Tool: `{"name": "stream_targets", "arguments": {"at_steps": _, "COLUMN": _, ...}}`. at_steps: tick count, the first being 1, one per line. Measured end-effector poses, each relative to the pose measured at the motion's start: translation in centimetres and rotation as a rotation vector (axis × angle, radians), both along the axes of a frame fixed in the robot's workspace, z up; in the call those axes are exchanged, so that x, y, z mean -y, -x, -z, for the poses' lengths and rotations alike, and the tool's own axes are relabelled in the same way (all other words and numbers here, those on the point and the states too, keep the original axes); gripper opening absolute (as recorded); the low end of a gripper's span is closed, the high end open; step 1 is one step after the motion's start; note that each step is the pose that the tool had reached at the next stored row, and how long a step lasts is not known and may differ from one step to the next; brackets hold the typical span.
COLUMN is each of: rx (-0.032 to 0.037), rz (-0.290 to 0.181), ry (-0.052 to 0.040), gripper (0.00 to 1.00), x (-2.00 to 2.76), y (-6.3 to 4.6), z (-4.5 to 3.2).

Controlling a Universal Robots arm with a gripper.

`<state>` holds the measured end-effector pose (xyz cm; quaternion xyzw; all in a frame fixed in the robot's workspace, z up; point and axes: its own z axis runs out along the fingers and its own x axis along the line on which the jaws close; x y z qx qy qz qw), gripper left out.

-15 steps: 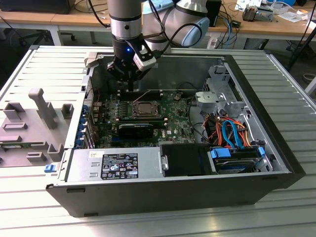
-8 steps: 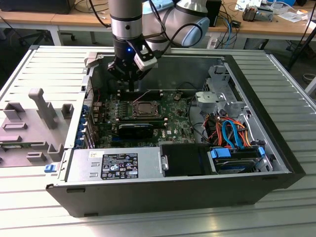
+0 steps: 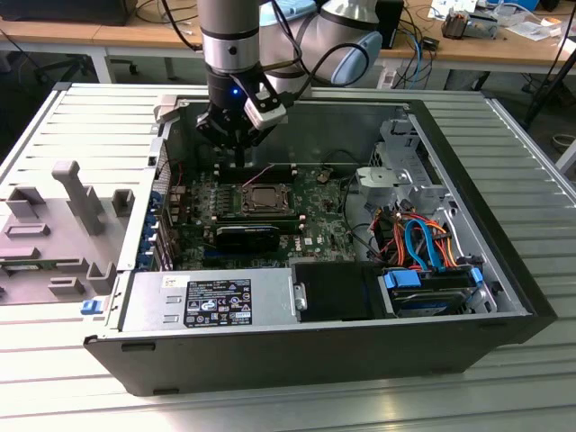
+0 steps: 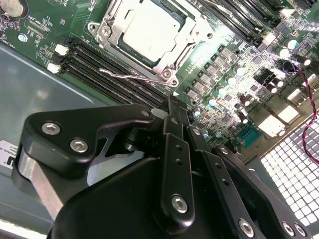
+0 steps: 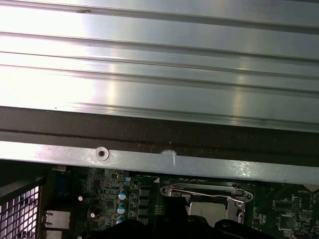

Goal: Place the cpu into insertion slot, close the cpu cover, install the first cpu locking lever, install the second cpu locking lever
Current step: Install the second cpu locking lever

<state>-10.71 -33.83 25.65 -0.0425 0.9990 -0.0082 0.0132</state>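
Observation:
In the open computer case, the cpu (image 4: 149, 30) lies flat in the insertion slot (image 3: 263, 200) on the green board. The silvery cpu cover (image 4: 167, 63) lies down around the chip, its cut-out showing the metal top. A thin wire locking lever (image 4: 130, 75) stands loose along one side of the socket. My gripper (image 4: 172, 102) hangs a little above the board beside the socket, just off that lever, with its black fingers shut together and nothing between them. In the exterior view the gripper (image 3: 241, 160) is behind the socket. The first wrist view shows the cover (image 5: 199, 190) and chip (image 5: 209, 209) beneath the case wall.
Long black memory slots (image 4: 94, 59) run beside the socket. A red and black wire (image 4: 306, 84) crosses the board. The power supply (image 3: 216, 301) and a drive bay with coloured cables (image 3: 423, 243) fill the case front. The case wall (image 5: 159, 134) is close. Grey fixtures (image 3: 54, 225) lie outside.

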Motion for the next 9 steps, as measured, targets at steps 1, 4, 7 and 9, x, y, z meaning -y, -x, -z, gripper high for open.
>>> {"name": "stream_targets", "arguments": {"at_steps": 1, "rx": 0.0000, "rz": 0.000, "ry": 0.0000, "gripper": 0.11, "x": 0.00, "y": 0.01, "z": 0.04}}
{"name": "stream_targets", "arguments": {"at_steps": 4, "rx": -0.0001, "rz": 0.000, "ry": 0.0001, "gripper": 0.11, "x": 0.00, "y": 0.01, "z": 0.16}}
{"name": "stream_targets", "arguments": {"at_steps": 7, "rx": 0.0000, "rz": 0.000, "ry": 0.0001, "gripper": 0.11, "x": 0.00, "y": 0.01, "z": 0.38}}
{"name": "stream_targets", "arguments": {"at_steps": 9, "rx": 0.0000, "rz": 0.000, "ry": 0.0001, "gripper": 0.11, "x": 0.00, "y": 0.01, "z": 0.56}}
